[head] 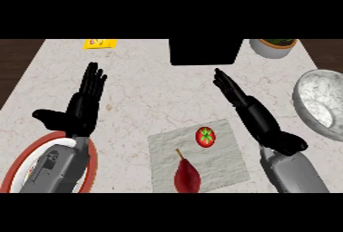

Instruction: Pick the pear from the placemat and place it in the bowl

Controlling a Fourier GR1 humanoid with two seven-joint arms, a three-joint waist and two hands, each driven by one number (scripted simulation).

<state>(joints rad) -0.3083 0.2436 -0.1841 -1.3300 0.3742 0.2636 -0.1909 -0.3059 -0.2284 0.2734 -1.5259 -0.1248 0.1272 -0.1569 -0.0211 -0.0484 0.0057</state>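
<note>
- Right hand (258,115), fingers spread, should drop onto the pear (187,176) on the placemat (227,158), avoiding the tomato (206,136).
- Left hand (80,106) rests open.

Black robot hands (80,106), grey forearms (295,172)

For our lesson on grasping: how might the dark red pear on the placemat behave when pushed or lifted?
The pear looks rigid. Lying on its side with a tapered neck, it would probably roll in a curve. Its smooth skin may be slippery.
</note>
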